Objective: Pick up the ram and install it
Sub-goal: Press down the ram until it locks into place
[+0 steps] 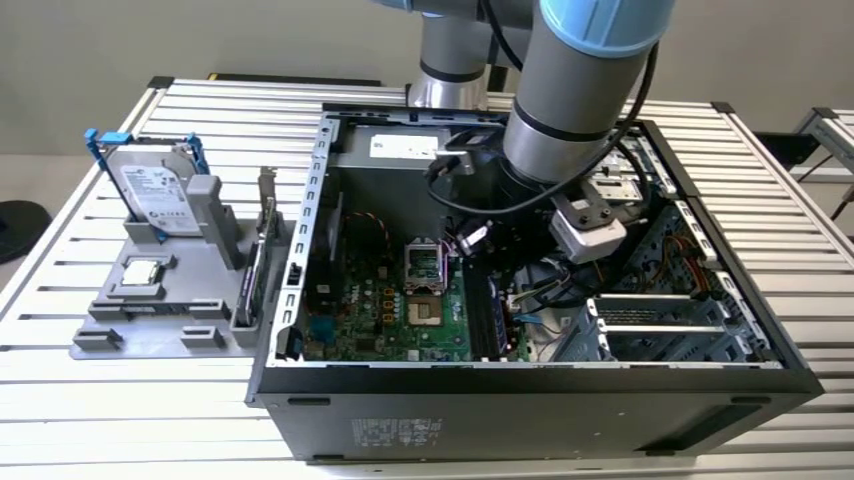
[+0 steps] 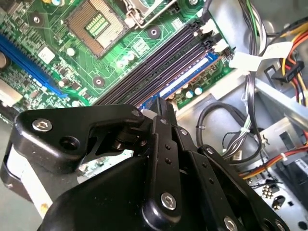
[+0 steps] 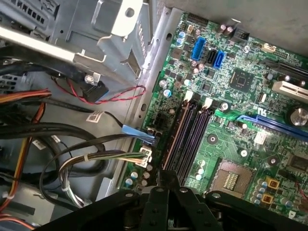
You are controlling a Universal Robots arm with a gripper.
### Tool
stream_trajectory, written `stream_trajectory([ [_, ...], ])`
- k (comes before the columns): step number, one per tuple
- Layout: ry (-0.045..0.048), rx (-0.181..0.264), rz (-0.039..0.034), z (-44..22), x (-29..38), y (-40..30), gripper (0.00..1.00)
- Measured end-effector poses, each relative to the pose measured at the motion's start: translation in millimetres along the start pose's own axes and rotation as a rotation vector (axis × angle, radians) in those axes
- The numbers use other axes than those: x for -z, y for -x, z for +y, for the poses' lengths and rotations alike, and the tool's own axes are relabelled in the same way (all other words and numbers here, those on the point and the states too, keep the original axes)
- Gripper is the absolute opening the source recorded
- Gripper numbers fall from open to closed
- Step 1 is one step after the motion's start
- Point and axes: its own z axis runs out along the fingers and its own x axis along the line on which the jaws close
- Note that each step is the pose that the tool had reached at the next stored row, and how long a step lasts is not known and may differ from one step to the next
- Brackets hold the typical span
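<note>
end effector (image 2: pixel 161 103) down inside PC case (image 1: pixel 534 375) | over ram (image 2: pixel 185 79) seated in mobo slots (image 3: pixel 190 132) | grip state: can't tell

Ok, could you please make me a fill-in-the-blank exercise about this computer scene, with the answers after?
1. The arm reaches into the open computer ____.
2. The CPU socket on the green motherboard is ____.
3. The hard drive stands in a grey holder on the exterior view's ____.
4. The gripper hangs above the long black memory ____.
Answers: case; empty; left; slots.
</note>
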Motion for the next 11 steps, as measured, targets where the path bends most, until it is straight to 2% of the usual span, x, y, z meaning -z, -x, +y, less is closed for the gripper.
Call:
stream_trajectory([
  [11,0.0012,0.104,-0.0004,0.0,0.0,0.0,0.00],
])
